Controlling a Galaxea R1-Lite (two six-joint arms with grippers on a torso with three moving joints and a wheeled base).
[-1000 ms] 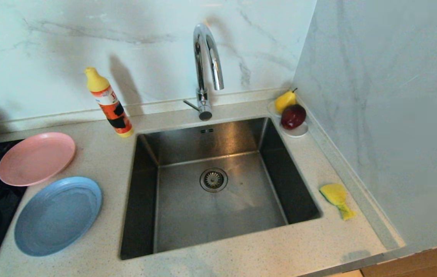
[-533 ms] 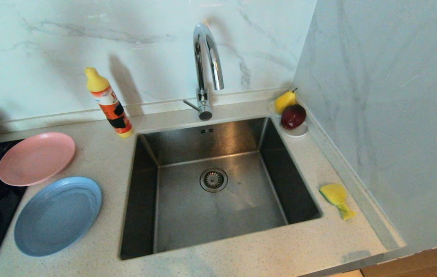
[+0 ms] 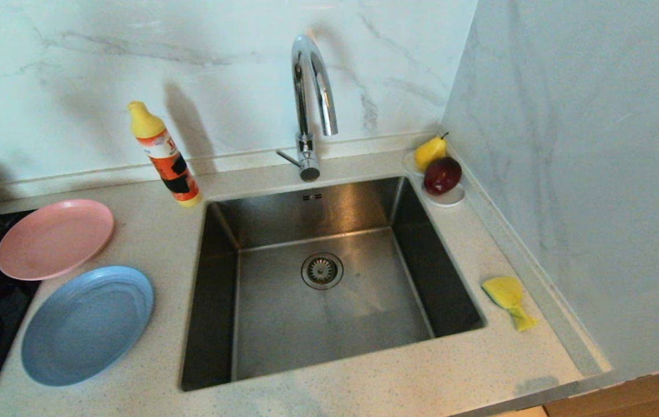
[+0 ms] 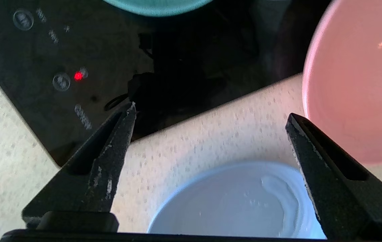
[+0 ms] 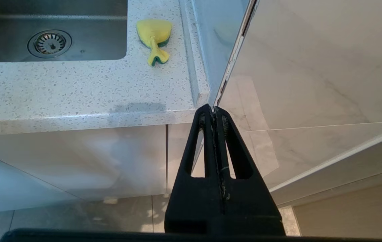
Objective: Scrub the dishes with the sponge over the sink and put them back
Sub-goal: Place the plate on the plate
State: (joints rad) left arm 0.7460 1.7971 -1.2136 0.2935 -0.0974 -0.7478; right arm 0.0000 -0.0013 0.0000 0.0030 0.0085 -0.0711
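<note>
Plates, a pink plate point(image 3: 54, 238) and blue plate point(image 4: 241, 205), are seen flat on the counter point(image 3: 399, 382) beneath the spread left claw point(image 4: 211, 116), judged stiff, slippery, best gripped at rims; right claw point(image 5: 214, 112) is pressed together, parked.

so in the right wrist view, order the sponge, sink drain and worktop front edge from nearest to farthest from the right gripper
The right gripper is shut, parked low in front of the cabinet.
1. Worktop front edge, just beyond the fingertips.
2. Sponge, farther back on the worktop beside the sink.
3. Sink drain, out in the basin, farthest off to the side.
</note>
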